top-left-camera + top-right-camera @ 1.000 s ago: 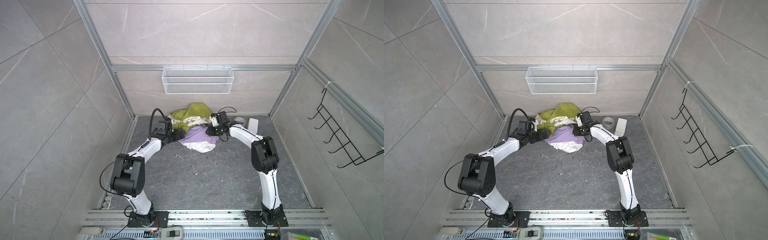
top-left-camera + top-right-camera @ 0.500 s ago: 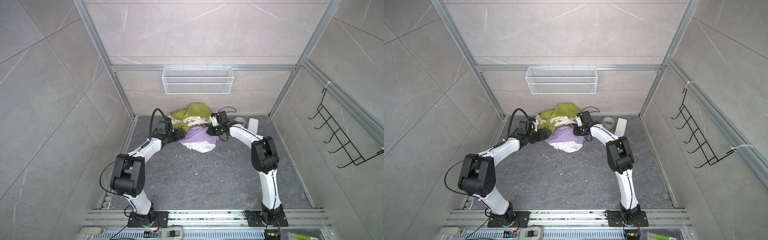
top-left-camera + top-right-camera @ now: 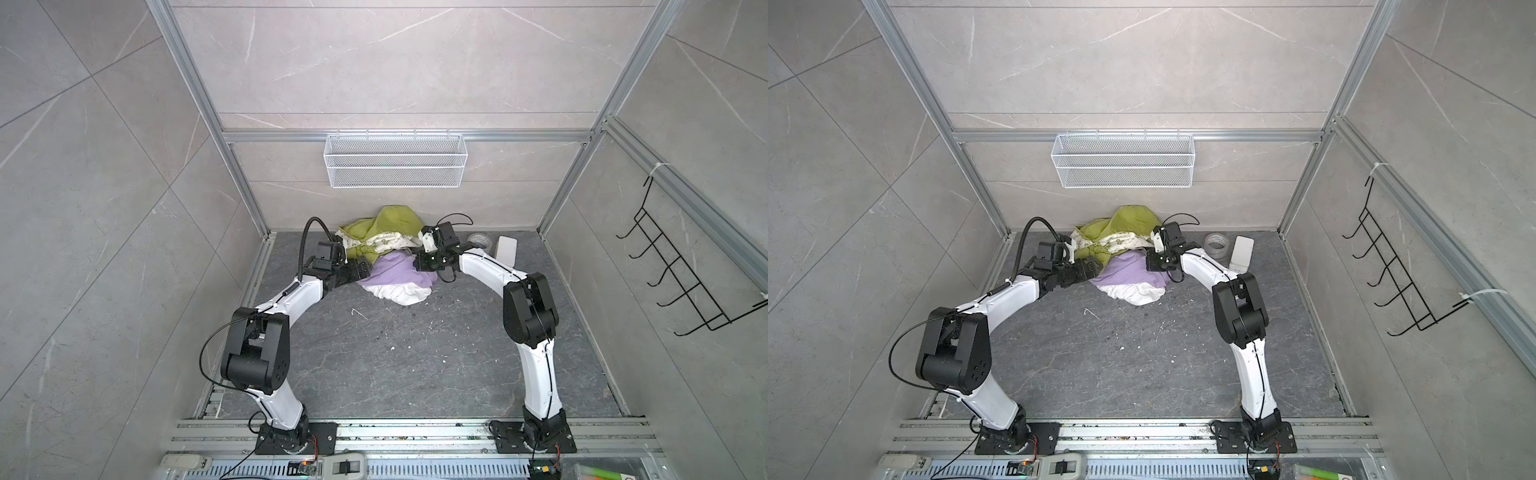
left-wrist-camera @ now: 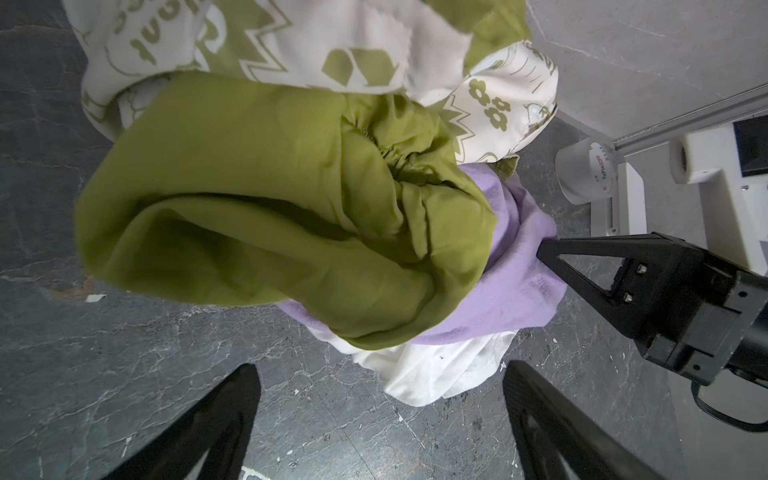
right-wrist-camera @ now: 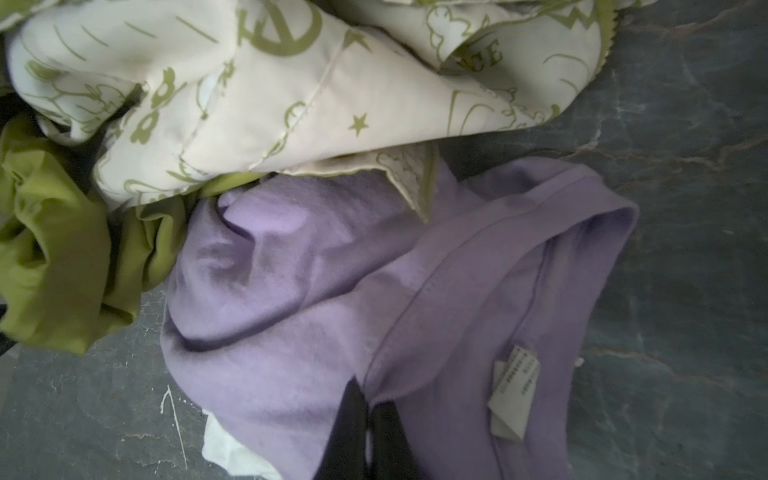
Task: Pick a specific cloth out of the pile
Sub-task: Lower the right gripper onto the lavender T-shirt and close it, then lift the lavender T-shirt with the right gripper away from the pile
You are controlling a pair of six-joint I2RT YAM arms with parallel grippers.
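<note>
On the floor, one pile (image 3: 384,257) of three cloths: right gripper (image 5: 365,409) pinches the lilac cloth (image 5: 291,299), left gripper (image 4: 378,399) spread wide.

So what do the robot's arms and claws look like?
Two arms with white tube-like links and chunky black joints on black bases. A thick black cable loops over the left arm. The left gripper and right gripper have thin black triangular fingers.
</note>
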